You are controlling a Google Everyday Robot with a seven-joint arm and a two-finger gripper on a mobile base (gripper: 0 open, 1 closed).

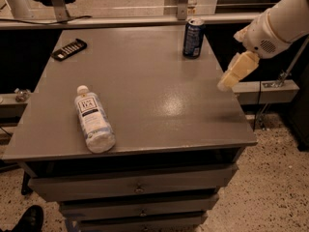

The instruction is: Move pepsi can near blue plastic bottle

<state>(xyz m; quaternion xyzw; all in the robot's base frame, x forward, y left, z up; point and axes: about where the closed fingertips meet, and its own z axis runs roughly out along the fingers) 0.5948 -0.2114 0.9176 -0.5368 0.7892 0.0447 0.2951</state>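
Note:
The pepsi can (193,37) is dark blue with a silver top and stands upright at the far right of the grey table (140,86). The blue plastic bottle (92,123) is pale and clear with a white cap and a label with a dark panel. It lies on its side near the table's front left. My gripper (228,82) hangs from the white arm (277,25) over the table's right edge, to the right of and nearer than the can, not touching it. It holds nothing.
A black remote-like bar (69,49) lies at the far left of the table. Drawers (135,190) sit under the tabletop. A metal rail (125,21) runs behind the table. A dark shoe (29,219) is on the floor at lower left.

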